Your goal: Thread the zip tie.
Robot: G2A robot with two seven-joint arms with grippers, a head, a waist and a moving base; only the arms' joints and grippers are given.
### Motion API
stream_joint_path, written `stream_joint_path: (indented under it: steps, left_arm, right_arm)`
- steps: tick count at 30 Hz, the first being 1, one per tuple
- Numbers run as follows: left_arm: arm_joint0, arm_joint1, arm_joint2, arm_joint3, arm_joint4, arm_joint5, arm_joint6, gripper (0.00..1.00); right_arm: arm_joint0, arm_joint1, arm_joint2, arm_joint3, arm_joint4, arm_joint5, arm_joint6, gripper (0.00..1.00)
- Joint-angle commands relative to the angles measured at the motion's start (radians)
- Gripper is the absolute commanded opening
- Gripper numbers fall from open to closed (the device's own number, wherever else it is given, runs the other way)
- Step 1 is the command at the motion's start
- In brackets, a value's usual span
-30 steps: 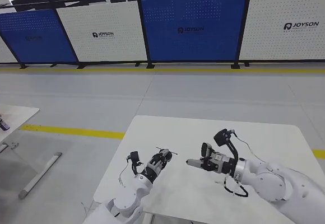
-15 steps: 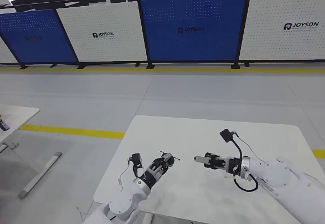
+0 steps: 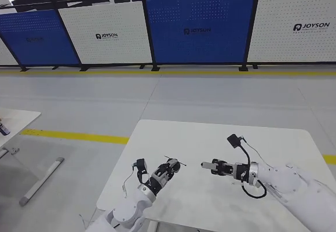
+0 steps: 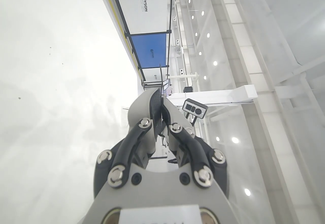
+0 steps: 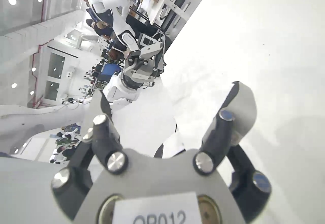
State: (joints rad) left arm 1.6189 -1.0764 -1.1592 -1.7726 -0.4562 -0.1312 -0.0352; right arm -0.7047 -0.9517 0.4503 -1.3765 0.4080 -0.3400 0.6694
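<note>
A thin black zip tie (image 3: 172, 159) sticks out of my left gripper (image 3: 169, 167), which is shut on it a little above the white table (image 3: 214, 136) near the table's left front part. In the left wrist view the zip tie (image 4: 161, 75) pokes past the closed fingertips of the left gripper (image 4: 161, 98). My right gripper (image 3: 205, 166) hangs a short way to the right of it, pointing at it, with a small gap between the two. Seen from its own wrist, the right gripper (image 5: 170, 101) is open and holds nothing, with the left gripper (image 5: 143, 63) straight ahead of it.
The table's left edge (image 3: 117, 168) runs close beside the left arm. Bare tabletop lies behind and to the right of both grippers. A second table (image 3: 6, 124) with small items stands off to the far left across the floor.
The right gripper has turned at the wrist and shifted slightly towards the table's far side, now pointing level at the left gripper. The left arm shifted a little. Nothing moved in the last half second.
</note>
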Motion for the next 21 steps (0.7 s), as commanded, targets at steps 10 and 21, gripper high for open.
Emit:
stream_joint_path:
  steps: [10, 21]
  left_arm:
    - [-0.016, -0.01, 0.013, 0.008, 0.004, 0.027, -0.012, 0.0]
    - [-0.02, -0.01, 0.008, 0.005, 0.018, 0.066, -0.012, 0.0]
  right_arm:
    - [0.023, -0.104, -0.011, 0.174, 0.061, 0.0, 0.062, 1.0]
    - [0.037, -0.141, -0.017, 0.234, 0.11, 0.0, 0.125, 1.0]
